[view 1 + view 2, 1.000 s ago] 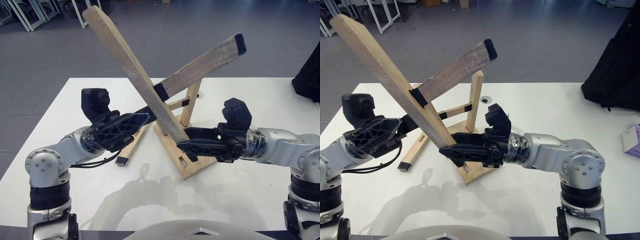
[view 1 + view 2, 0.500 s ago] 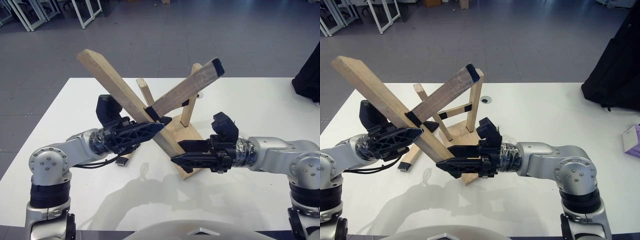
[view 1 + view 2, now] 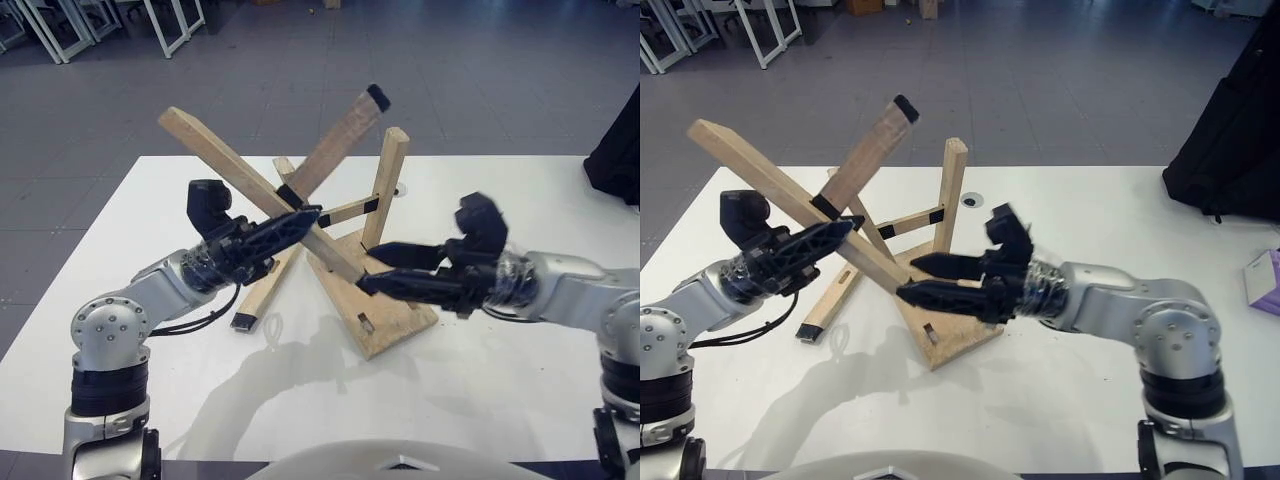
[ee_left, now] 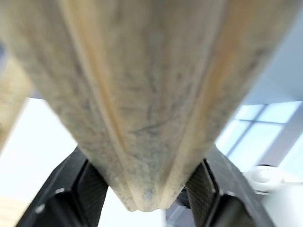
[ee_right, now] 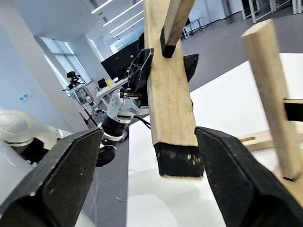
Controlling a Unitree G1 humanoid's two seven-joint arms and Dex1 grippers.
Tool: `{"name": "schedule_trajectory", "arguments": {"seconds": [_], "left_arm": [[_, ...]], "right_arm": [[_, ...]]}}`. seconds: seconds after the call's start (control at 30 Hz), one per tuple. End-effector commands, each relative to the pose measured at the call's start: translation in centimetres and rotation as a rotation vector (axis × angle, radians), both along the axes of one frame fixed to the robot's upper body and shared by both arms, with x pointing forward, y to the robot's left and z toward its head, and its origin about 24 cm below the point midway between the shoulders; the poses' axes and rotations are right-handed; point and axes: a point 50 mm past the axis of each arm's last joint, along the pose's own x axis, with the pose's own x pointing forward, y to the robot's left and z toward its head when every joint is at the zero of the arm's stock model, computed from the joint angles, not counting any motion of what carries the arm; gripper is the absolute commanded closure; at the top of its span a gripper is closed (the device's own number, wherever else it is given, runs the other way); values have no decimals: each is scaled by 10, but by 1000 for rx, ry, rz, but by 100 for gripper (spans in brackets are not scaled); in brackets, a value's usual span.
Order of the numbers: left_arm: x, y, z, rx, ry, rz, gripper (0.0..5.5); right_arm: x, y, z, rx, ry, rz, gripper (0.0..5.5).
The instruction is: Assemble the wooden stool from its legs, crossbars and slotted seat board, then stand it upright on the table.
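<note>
"Legs up?"
"Three plainly: long leg (image 3: 230,165) crossed by black-tipped crossbar (image 3: 340,135), two upright legs (image 3: 388,185) in the seat board (image 3: 400,325) (mid-counter (image 3: 500,400)). Long one slopes down from the left edge's side; left tool (image 3: 305,220) grips it, right tool (image 3: 370,267) gapes wide round its foot."

From where I stand, the two head cameras sit side by side, tilted forward and down over both arms onto the white worktop (image 3: 500,400). They share nearly the whole scene, with the stool frame (image 3: 952,200) lying further left in the right eye's picture. The left wrist camera is jammed right against the wooden leg (image 4: 142,94), looking along it between the fingers (image 4: 90,194) of the left pincer (image 3: 305,218). The right wrist camera looks out between the fingers (image 5: 66,179) of the right pincer (image 3: 372,268) at that leg's dark end, close up, with the left arm (image 5: 120,111) farther off.
</note>
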Motion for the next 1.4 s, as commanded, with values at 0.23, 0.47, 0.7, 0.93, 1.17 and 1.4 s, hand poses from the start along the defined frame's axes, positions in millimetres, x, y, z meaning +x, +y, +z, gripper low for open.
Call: {"name": "schedule_trajectory", "arguments": {"seconds": [0.23,0.47,0.7,0.93,1.17,1.4], "left_arm": [[-23,-36,-41,321,-153,118,346],[-30,-34,-80,441,-104,104,346],[-38,-40,-100,444,-73,109,346],[-29,-34,-102,511,-117,112,346],[-15,-21,-97,551,-151,118,346],[-20,-25,-101,549,-140,65,346]], "right_arm": [[31,-48,-67,-365,-5,-450,188],[27,-48,-91,-422,13,-497,188],[29,-44,-95,-436,2,-477,188],[27,-37,-97,-436,-4,-450,188],[3,-28,-127,-621,21,-301,188],[9,-27,-154,-798,2,-379,188]]}}
